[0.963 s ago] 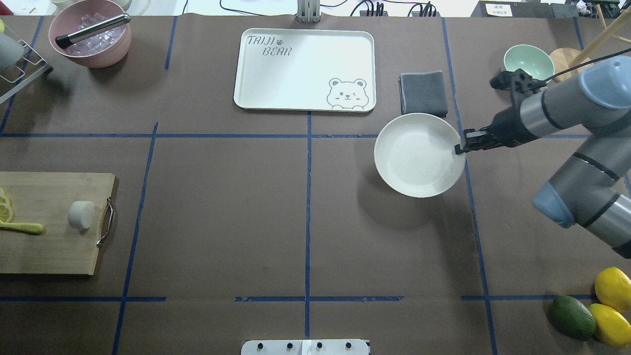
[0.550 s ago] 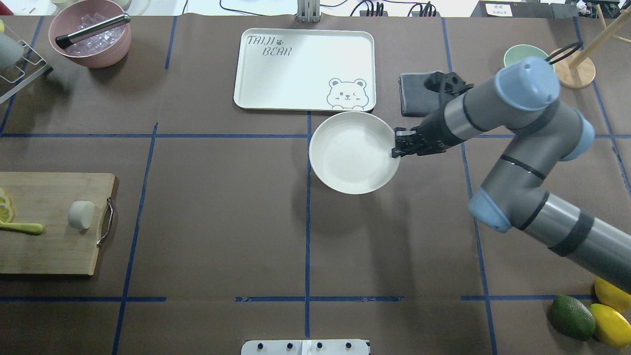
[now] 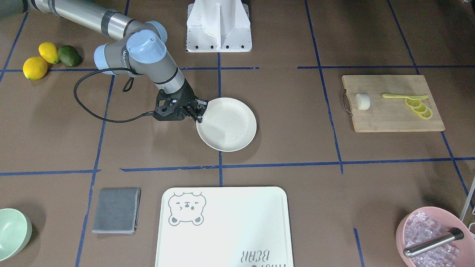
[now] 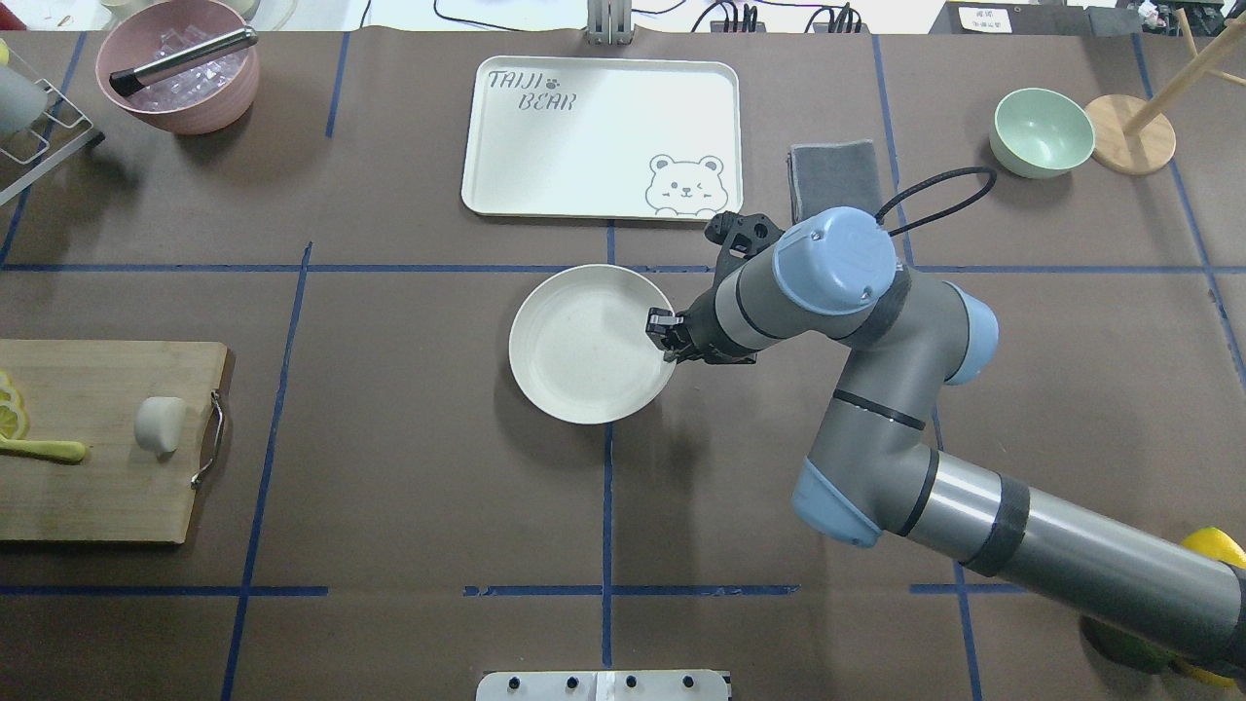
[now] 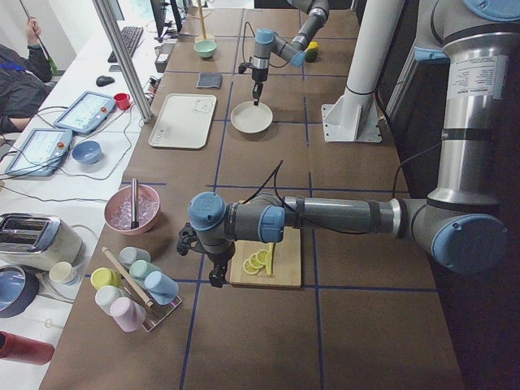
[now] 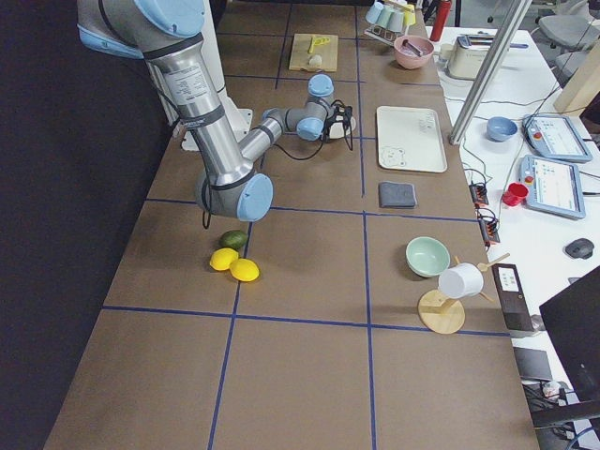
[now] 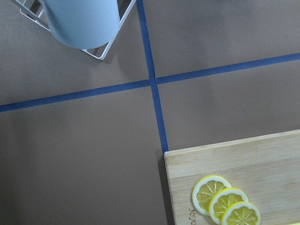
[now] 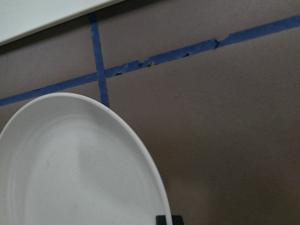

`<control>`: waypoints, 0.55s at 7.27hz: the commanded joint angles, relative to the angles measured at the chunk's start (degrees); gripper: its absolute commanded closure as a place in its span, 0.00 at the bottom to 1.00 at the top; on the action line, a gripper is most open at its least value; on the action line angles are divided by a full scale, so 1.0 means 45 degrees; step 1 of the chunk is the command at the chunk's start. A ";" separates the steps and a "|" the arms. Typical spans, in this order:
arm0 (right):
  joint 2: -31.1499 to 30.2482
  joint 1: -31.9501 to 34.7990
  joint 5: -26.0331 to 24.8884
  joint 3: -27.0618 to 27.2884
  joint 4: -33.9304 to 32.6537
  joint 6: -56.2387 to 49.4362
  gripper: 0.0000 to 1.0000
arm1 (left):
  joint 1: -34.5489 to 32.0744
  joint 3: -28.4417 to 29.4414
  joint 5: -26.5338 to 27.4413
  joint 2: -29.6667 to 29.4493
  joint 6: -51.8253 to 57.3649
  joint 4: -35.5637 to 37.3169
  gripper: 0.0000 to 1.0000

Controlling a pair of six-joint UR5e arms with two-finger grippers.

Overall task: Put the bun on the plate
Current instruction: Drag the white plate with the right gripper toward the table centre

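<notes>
The cream-white plate is at the table's middle, over the centre tape line. My right gripper is shut on its right rim. The front-facing view shows the same grip, the gripper pinching the plate by its edge. I cannot tell whether the plate rests on the table or hangs just above it. The small white bun lies on the wooden cutting board at the far left, well away from the plate. My left gripper shows only in the exterior left view, beside the board; it is empty, and I cannot tell whether it is open or closed.
A bear-print tray and a grey cloth lie behind the plate. A mint bowl stands at the back right and a pink bowl of ice at the back left. Lemon slices lie on the board. Lemons and an avocado lie near the right arm's base.
My right arm has carried the plate from the table's right side leftward and a little nearer to the robot, to the centre line. The bun has stayed in place.
</notes>
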 commanded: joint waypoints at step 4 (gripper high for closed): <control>-0.0001 0.1464 0.1067 -0.0005 -0.1716 -0.0899 0.00 | 0.0014 -0.0195 0.0000 0.0020 0.0028 0.0011 0.00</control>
